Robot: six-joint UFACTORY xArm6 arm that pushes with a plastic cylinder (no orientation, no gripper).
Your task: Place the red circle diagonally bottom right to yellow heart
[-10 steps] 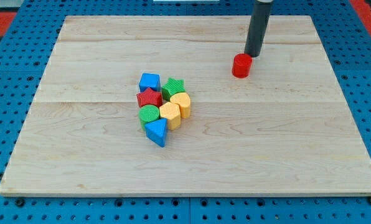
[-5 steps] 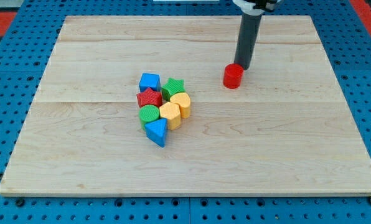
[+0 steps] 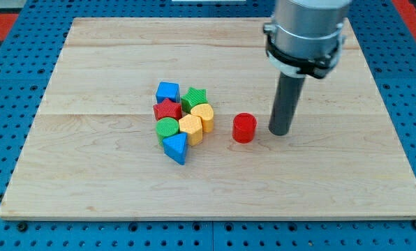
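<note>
The red circle (image 3: 244, 128) lies on the wooden board (image 3: 320, 174), just right of a tight cluster of blocks. My tip (image 3: 278, 132) rests on the board close to the red circle's right side, with a small gap between them. The yellow heart (image 3: 204, 115) sits at the cluster's right edge, up and to the left of the red circle. A yellow hexagon (image 3: 190, 128) touches the heart's lower left side. The red circle stands a short way apart from the heart.
The cluster also holds a blue cube (image 3: 167, 91), a green star (image 3: 193, 97), a red star (image 3: 167, 109), a green circle (image 3: 167, 127) and a blue triangle (image 3: 174, 147). The arm's grey body (image 3: 306, 31) hangs over the board's upper right.
The red circle has slid down and to the left, from the upper right toward the cluster. My tip came along with it and now stands at its right side instead of behind it.
</note>
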